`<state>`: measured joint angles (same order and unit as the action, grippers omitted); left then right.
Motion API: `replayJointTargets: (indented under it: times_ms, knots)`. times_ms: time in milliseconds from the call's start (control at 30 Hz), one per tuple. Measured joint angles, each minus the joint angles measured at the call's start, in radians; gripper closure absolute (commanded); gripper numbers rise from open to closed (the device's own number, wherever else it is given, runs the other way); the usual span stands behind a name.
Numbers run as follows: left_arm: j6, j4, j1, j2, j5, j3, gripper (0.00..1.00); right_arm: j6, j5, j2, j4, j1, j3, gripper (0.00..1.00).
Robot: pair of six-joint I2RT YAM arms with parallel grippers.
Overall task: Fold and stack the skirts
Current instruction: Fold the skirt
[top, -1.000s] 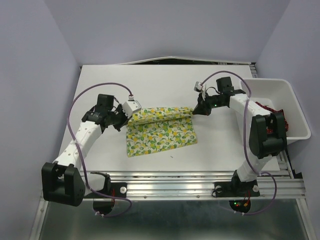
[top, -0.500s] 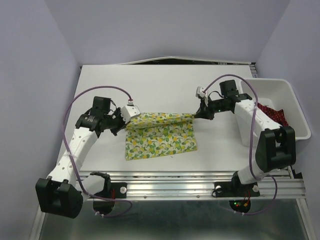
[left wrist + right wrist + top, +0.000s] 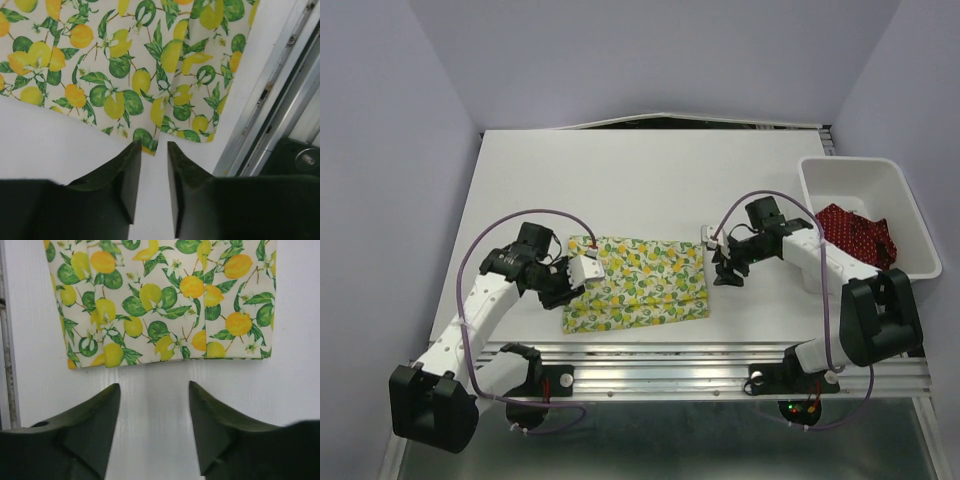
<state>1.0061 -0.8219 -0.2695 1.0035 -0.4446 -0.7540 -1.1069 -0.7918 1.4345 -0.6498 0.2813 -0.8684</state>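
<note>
The top external camera sits high behind the arm bases and looks down and forward over the whole flat white counter (image 3: 620, 170), from far off. The left wrist camera hangs close above the counter and faces down past its own dark left gripper (image 3: 154, 150) at the near left corner of the white cloth skirt printed with yellow lemons and green leaves (image 3: 125, 65), with the grey metal rail (image 3: 280, 100) at the right. The right wrist camera, equally close, looks past its dark right gripper (image 3: 155, 395) at the skirt's right edge. All three views share that skirt.
</note>
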Motion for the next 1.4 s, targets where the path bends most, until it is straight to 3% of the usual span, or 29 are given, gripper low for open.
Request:
replayJointTargets:
  times_ms: [33,100,267,433,533,700,933,1133,1400]
  knots:
    - [0.023,-0.028,-0.005,-0.008,0.0,0.001,0.46,-0.011,0.011,-0.002,-0.001,0.0,0.0,0.28]
    - [0.045,-0.046,-0.005,-0.021,0.001,0.001,0.45,-0.029,0.035,-0.017,-0.003,0.0,0.0,0.22]
    - [0.087,-0.09,-0.006,-0.036,0.008,-0.012,0.46,-0.007,0.071,-0.078,-0.048,0.0,-0.024,0.23]
    - [0.014,-0.022,-0.006,0.001,0.008,-0.063,0.52,0.144,0.077,-0.05,-0.008,0.0,-0.151,0.39]
    - [-0.09,0.064,-0.006,0.095,0.008,-0.106,0.59,0.248,0.057,0.078,0.014,0.002,-0.295,0.51]
    - [-0.266,0.208,-0.006,0.288,0.01,-0.152,0.65,0.375,0.033,0.328,0.059,0.013,-0.474,0.6]
    - [-0.443,0.311,-0.006,0.57,0.007,-0.222,0.79,0.423,0.055,0.461,0.068,0.089,-0.471,0.65]
    - [-0.528,0.35,-0.005,0.773,0.002,-0.335,0.82,0.424,0.09,0.467,0.082,0.108,-0.387,0.69]
    - [-0.591,0.353,-0.029,1.08,-0.008,-0.758,0.83,0.469,0.102,0.347,0.11,0.1,-0.185,0.69]
